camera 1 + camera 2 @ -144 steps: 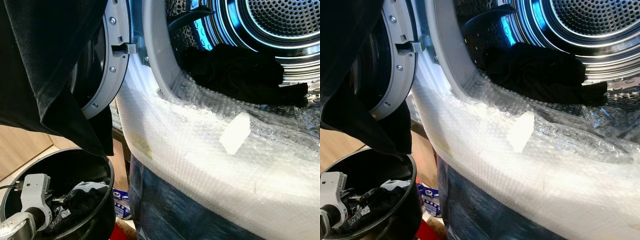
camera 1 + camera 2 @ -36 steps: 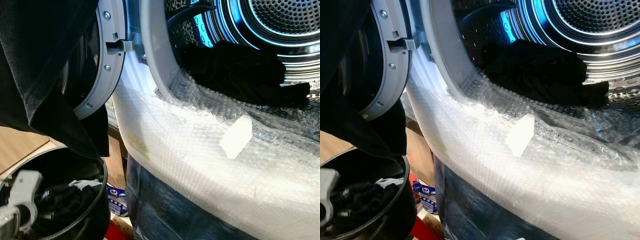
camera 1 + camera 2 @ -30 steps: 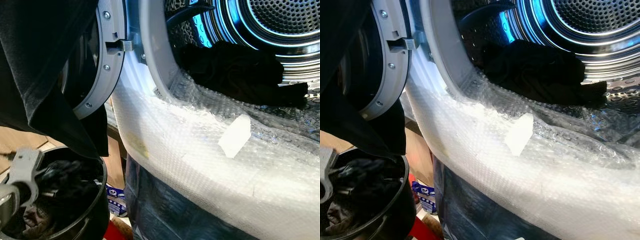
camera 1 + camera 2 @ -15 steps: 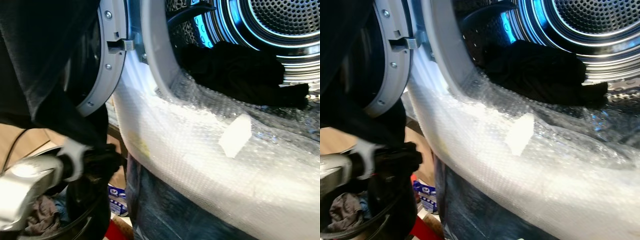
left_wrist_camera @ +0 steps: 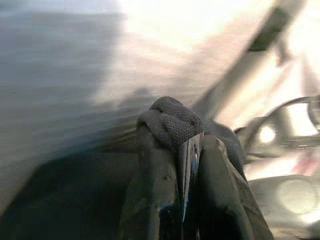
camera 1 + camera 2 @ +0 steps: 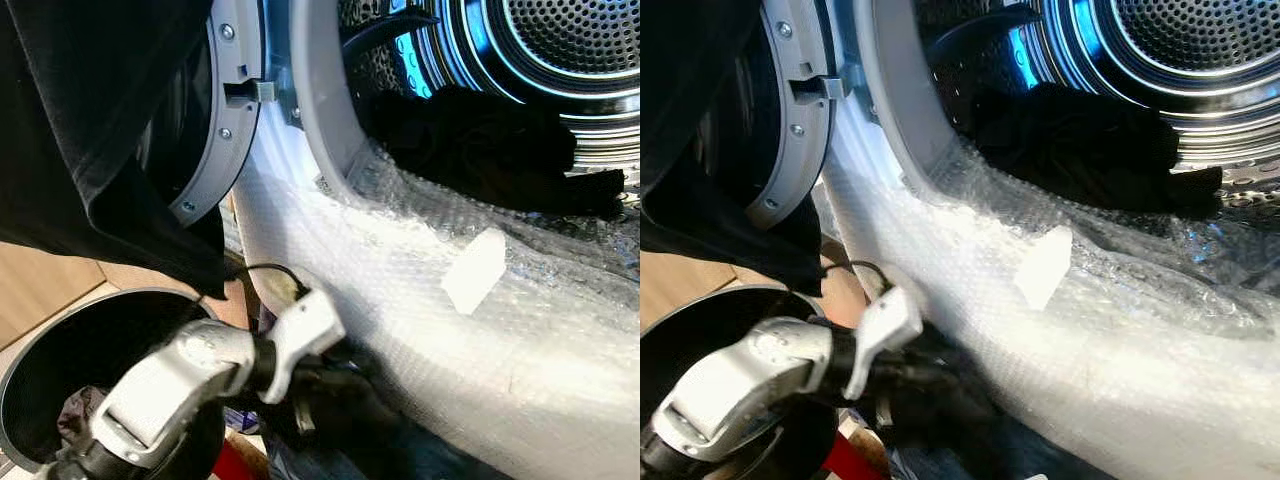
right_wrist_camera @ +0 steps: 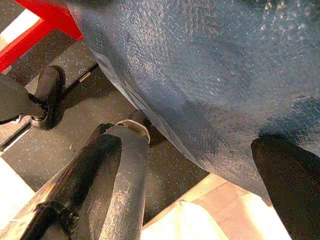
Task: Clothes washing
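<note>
Clothing is on the move: one dark garment point(image 5: 171, 122) is pinched between the fingers of the left gripper point(image 6: 312, 385), low at the near left, just in front of the bubble wrap point(image 6: 400, 300) that pads the washer's lower rim; a second ago that gripper was down inside the black basket point(image 6: 30, 360), so the piece has been lifted out and carried rightward toward the door opening; by my reading the grab is done and the lift over the rim into the drum point(image 6: 560, 60) is what remains.

One black garment point(image 6: 480, 145) already lies inside the drum, far right; one more dark cloth point(image 6: 70, 130) hangs over the open door point(image 6: 225, 130) at the far left; at least one crumpled piece point(image 6: 75, 410) sits in the basket's bottom, though how many I cannot tell.

One white tag point(image 6: 473, 272) sits on the wrap.

Right gripper point(image 7: 200, 165) hangs low beside the blue-covered washer front point(image 7: 210, 75), fingers spread with nothing between them.
</note>
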`<state>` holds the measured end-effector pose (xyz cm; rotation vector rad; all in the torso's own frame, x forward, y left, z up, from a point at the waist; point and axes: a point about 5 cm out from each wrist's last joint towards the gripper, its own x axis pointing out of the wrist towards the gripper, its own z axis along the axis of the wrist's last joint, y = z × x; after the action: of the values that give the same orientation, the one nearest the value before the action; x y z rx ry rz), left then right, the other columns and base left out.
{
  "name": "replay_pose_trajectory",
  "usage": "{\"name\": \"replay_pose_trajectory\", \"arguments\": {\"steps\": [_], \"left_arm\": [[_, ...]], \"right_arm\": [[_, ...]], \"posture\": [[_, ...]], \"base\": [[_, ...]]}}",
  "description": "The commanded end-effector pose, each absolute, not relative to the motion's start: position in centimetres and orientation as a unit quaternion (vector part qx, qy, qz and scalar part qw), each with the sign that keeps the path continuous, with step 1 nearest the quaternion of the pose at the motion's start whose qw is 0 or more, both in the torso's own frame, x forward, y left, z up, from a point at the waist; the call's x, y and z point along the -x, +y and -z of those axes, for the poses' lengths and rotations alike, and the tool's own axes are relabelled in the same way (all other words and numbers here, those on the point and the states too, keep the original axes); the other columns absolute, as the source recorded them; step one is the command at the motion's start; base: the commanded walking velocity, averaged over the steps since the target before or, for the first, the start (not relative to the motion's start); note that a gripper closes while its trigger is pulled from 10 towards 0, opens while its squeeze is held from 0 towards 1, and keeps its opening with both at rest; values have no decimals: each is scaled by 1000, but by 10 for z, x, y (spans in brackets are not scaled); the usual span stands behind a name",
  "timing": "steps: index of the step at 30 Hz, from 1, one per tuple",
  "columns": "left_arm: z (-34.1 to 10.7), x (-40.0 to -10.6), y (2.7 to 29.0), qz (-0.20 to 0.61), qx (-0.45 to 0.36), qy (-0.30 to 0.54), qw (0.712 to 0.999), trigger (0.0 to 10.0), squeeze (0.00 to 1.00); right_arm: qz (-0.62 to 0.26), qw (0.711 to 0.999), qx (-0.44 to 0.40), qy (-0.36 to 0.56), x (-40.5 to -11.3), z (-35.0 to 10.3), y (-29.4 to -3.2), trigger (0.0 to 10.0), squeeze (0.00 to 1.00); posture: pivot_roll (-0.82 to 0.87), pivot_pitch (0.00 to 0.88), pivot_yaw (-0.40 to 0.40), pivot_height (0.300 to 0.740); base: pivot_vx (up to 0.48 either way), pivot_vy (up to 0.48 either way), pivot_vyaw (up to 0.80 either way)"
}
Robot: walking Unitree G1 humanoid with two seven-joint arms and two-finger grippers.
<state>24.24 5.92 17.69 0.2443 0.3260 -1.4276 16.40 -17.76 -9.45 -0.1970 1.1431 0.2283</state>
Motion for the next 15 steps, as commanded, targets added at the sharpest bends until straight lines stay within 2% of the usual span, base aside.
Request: {"name": "replay_pose_trajectory", "arguments": {"steps": [1,9,15], "left_arm": [[-186,-223,40,707,-98,112,691,0,0],[-179,-217,23,726,-56,99,678,0,0],[-171,-218,15,718,-66,107,684,0,0]], "right_arm": [[-105,826,85,547,-159,97,-176,10000,0],[-111,825,86,547,-158,97,-174,10000,0],[-111,825,87,547,-158,97,-174,10000,0]], "posture": [[62,39,-44,740],[66,46,-44,740],[53,49,-42,740]], "base": [[0,0,0],[0,0,0],[0,0,0]]}}
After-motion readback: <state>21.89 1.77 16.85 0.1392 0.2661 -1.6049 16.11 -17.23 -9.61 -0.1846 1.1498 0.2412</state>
